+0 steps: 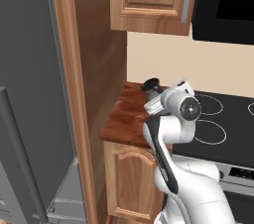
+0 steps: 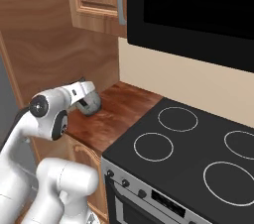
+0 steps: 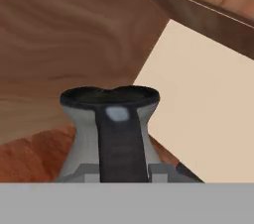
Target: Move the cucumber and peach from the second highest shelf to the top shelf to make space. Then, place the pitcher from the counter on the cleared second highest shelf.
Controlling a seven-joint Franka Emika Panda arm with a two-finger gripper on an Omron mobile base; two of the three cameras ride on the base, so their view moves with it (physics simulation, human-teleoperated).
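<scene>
The grey pitcher (image 2: 91, 104) is tilted in my grip over the left part of the reddish-brown counter (image 2: 124, 111), close to the wooden side wall. Its dark rim (image 1: 150, 85) peeks out behind my hand. In the hand view the pitcher (image 3: 82, 134) is very near, its dark handle (image 3: 121, 143) facing the camera. My gripper (image 3: 124, 173) has a fingertip pressed against each side of that handle, shut on it. The gripper (image 2: 84, 95) reaches the pitcher from the front right. The cucumber, the peach and the top shelf are out of view.
A black stove (image 2: 193, 153) with ringed burners adjoins the counter on the right. Wall cabinets (image 1: 149, 0) and a black microwave (image 2: 198, 10) hang overhead. A tall wooden panel (image 1: 74, 94) separates the counter from the grey fridge (image 1: 30, 94) on the left.
</scene>
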